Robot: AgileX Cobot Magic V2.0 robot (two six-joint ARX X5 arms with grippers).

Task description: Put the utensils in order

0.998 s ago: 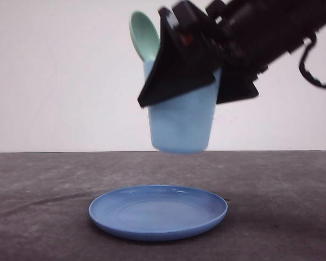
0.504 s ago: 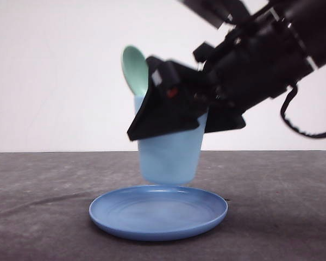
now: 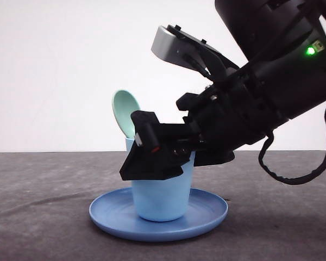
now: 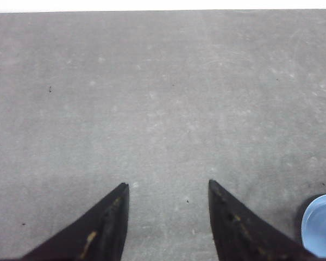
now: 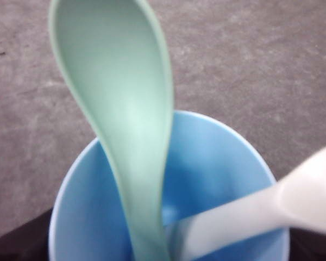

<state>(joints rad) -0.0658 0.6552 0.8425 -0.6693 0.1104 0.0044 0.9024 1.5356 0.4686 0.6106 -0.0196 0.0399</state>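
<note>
The light blue cup (image 3: 160,196) stands upright on the round blue plate (image 3: 206,215). My right gripper (image 3: 152,162) is shut on the cup, its black fingers (image 3: 146,163) flanking the upper wall. A pale mint-green spoon (image 3: 125,112) stands in the cup with its bowl rising over the rim. In the right wrist view the spoon (image 5: 125,109) leans on the cup's inner wall (image 5: 212,163), and the white fork's handle (image 5: 250,217) lies across the inside; its tines are out of frame. My left gripper (image 4: 168,187) hangs open over bare table.
The table (image 3: 38,185) is dark grey and matte, with a white wall behind it. A round light blue rim (image 4: 320,225) shows at the corner of the left wrist view, to the side of the left fingers.
My right arm has come down with the cup, from hanging above the plate to resting on it. The spoon came down with the cup.
</note>
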